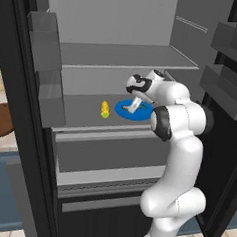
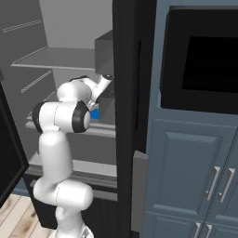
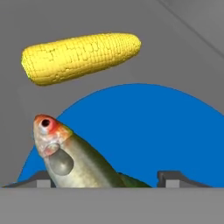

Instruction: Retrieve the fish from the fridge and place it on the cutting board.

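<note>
Fish (image 3: 72, 164) lies on the blue plate (image 3: 166, 131) at the lower left of the hand view, its red-marked head pointing up-left and its body running down between the two dark fingertips (image 3: 175, 178). The jaws stand apart on either side of it; whether they touch it cannot be told, and nothing is lifted yet. That straddling stance looks set for a pinch across the slim body. Beyond the plate, in the upper left, a yellow corn cob (image 3: 81, 57) rests apart on the grey shelf. In the left base view the gripper (image 1: 132, 107) reaches down onto the plate at frame centre, inside the open fridge (image 1: 120, 50), while the cutting board (image 1: 0, 120) waits at the left edge.
</note>
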Robot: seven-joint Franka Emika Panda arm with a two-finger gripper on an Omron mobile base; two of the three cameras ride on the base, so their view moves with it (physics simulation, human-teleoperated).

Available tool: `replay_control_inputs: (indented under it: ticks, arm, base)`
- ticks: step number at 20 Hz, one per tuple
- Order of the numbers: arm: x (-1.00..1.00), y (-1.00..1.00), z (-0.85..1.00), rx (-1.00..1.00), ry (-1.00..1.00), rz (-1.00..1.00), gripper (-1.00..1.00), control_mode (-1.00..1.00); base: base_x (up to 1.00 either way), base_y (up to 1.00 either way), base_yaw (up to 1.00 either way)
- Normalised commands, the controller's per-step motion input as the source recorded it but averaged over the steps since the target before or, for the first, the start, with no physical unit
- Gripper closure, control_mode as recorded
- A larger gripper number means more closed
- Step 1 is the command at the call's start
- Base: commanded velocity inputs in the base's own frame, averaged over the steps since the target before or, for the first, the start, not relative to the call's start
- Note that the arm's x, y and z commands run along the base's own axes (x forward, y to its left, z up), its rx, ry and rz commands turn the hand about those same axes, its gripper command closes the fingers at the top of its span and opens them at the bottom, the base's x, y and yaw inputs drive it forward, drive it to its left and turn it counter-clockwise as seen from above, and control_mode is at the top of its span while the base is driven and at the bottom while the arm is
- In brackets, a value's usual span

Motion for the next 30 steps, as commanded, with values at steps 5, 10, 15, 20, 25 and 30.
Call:
replay_control_inputs:
  ticks: [5, 10, 15, 20, 25, 30]
  arm:
    - [-0.60, 0.01, 0.27, 0.00, -0.11, 0.04, 1.00, -1.00]
    - [-0.73, 0.12, 0.21, -0.03, -0.13, 0.05, 1.00, -1.00]
    - [-0.78, 0.20, 0.33, -0.03, -0.15, 0.07, 1.00, -1.00]
    - [-0.90, 0.17, 0.38, -0.02, -0.17, 0.08, 1.00, -1.00]
    - [-0.95, 0.06, 0.34, 0.00, -0.18, 0.07, 1.00, -1.00]
    - [-0.68, 0.00, 0.42, 0.00, -0.17, 0.03, 1.00, -1.00]
  base:
    - [0.00, 0.00, 0.00]
    - [0.00, 0.00, 0.00]
    - [0.00, 0.00, 0.00]
    - [0.00, 0.00, 0.00]
    - [0.00, 0.00, 0.00]
    - [0.00, 0.00, 0.00]
